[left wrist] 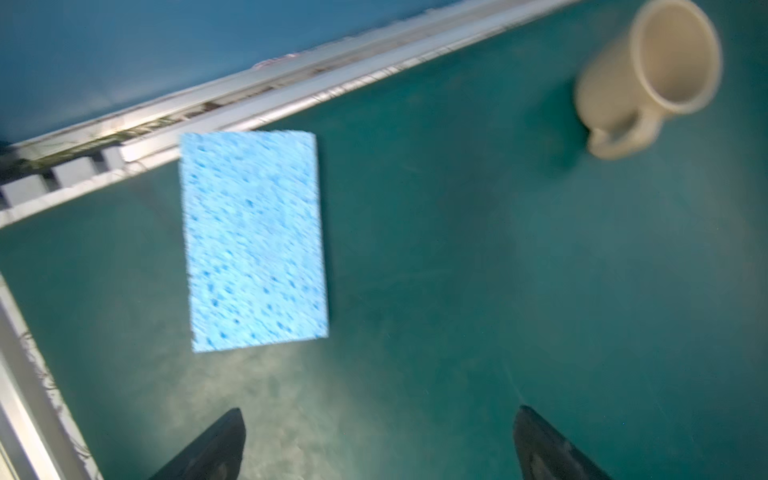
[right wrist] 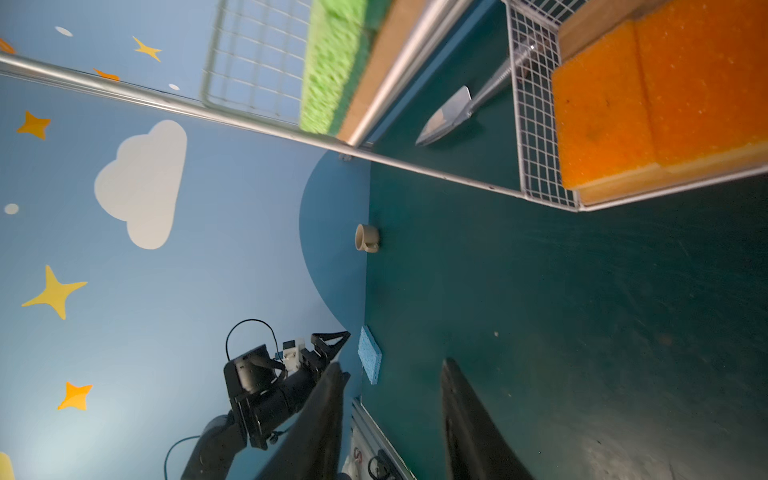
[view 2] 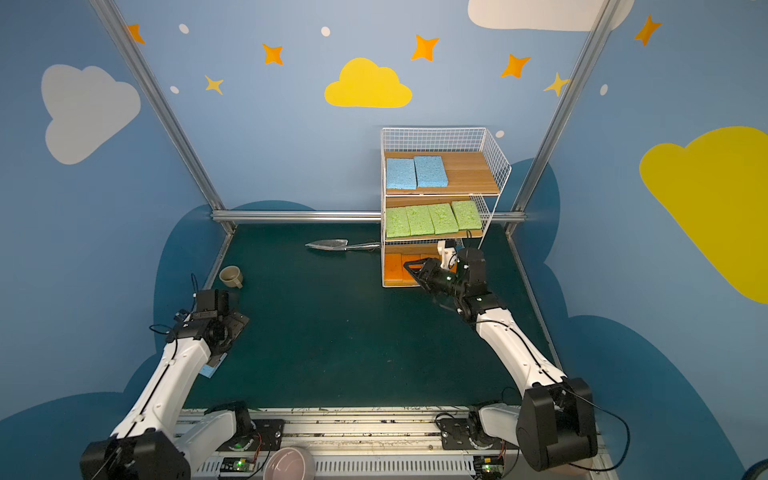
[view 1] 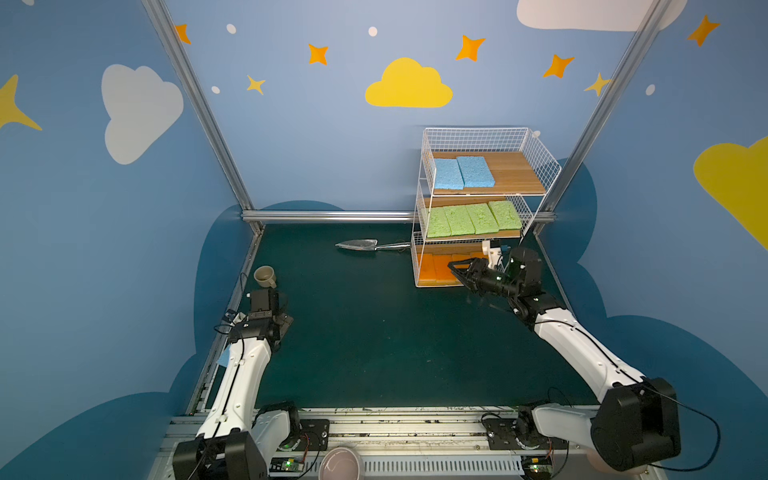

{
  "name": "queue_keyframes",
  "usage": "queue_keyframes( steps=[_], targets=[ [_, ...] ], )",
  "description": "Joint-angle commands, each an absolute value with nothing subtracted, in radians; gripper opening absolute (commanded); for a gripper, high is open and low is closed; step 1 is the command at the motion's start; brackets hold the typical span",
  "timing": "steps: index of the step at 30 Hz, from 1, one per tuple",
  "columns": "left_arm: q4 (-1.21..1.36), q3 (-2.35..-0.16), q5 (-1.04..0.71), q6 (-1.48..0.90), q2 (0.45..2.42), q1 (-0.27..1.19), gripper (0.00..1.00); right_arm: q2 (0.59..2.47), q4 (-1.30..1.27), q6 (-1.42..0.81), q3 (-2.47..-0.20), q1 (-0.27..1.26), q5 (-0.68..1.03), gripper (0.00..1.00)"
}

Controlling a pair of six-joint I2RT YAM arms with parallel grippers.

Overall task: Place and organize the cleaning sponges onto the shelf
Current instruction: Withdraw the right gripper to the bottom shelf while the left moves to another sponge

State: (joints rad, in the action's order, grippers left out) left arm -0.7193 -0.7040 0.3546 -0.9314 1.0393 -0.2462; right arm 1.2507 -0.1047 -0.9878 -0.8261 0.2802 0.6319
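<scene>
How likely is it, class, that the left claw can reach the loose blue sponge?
Probably yes: the left claw hangs open near the blue sponge, nothing between them; the mug stands aside.

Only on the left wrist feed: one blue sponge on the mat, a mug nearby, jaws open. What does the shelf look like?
Observer: The top tier of the shelf holds two blue sponges, side by side toward its left end in both top views.
Operator: Other tiers?
Observer: Four green sponges lie in a row across the middle tier. Orange sponges lie on the bottom tier, partly hidden, so I can't count them.
Operator: Where is the right arm?
Observer: The right gripper is in front of the bottom tier. Its jaws are apart with nothing between them.
</scene>
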Motion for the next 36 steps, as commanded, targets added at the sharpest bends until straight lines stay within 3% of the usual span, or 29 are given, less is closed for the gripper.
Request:
queue_keyframes(
  steps=[1, 5, 10, 17, 36],
  targets=[
    [-0.697, -0.693, 0.338, -0.891, 1.029, -0.3, 1.0, 1.275, -0.119, -0.909, -0.811, 0.289, 0.673, 0.43],
    [-0.678, -0.652, 0.432, -0.912, 0.977, -0.307, 1.0, 1.331, -0.121, -0.893, -0.804, 0.296, 0.723, 0.47],
    [-0.636, -0.618, 0.43, -0.916, 0.974, -0.338, 1.0, 1.381, -0.178, -0.919, -0.787, 0.31, 0.728, 0.48],
    [-0.599, -0.634, 0.32, -0.887, 1.092, -0.423, 1.0, 1.412, -0.198, -0.928, -0.782, 0.323, 0.727, 0.48],
    [-0.316, -0.592, -0.029, -0.795, 1.388, -0.461, 0.99, 1.351, -0.207, -0.947, -0.767, 0.332, 0.736, 0.48]
  ],
)
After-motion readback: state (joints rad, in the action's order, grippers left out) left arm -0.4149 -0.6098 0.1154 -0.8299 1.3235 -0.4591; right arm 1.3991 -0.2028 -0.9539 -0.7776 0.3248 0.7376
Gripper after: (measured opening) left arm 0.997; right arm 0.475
